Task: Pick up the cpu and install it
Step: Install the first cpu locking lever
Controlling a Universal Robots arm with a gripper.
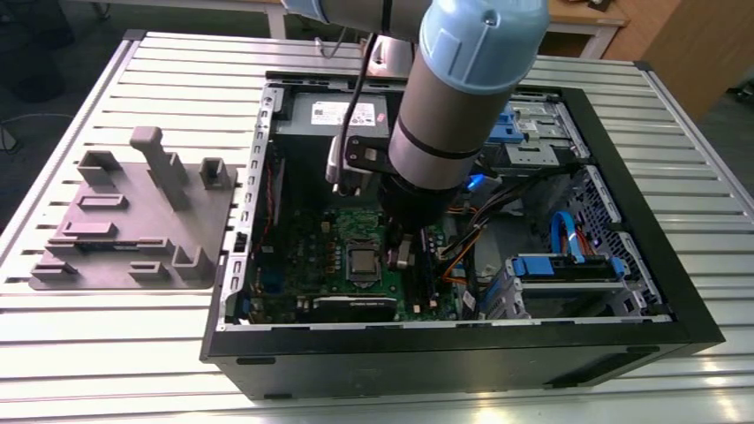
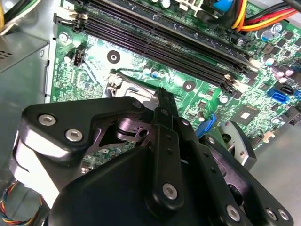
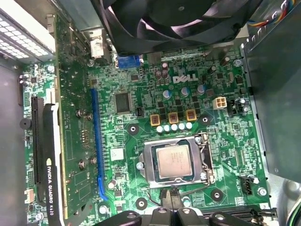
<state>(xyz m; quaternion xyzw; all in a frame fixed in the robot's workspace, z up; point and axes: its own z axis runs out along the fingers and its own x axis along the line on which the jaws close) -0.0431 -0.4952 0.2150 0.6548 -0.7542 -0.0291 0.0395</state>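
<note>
The cpu (image 3: 174,161) is a small silvery square lying flat inside the metal-framed socket (image 3: 149,165) on the green motherboard (image 3: 141,94). In the exterior view the cpu (image 1: 363,259) sits in the middle of the board inside the open computer case (image 1: 471,353). My gripper (image 3: 171,197) hovers just beside the socket's edge, fingers together and holding nothing. In the second wrist view the gripper (image 2: 165,101) points down at the board near the socket's corner. From outside, the gripper (image 1: 401,252) hangs low over the board, just to the exterior view's right of the cpu.
A graphics card (image 3: 70,141) stands along one side of the board and a black fan (image 3: 174,23) overhangs it. Memory slots (image 2: 164,42) run close by. Orange cables (image 1: 460,256), blue drive bays (image 1: 566,265) and a power supply (image 1: 335,113) crowd the case. A grey fixture (image 1: 130,221) lies outside.
</note>
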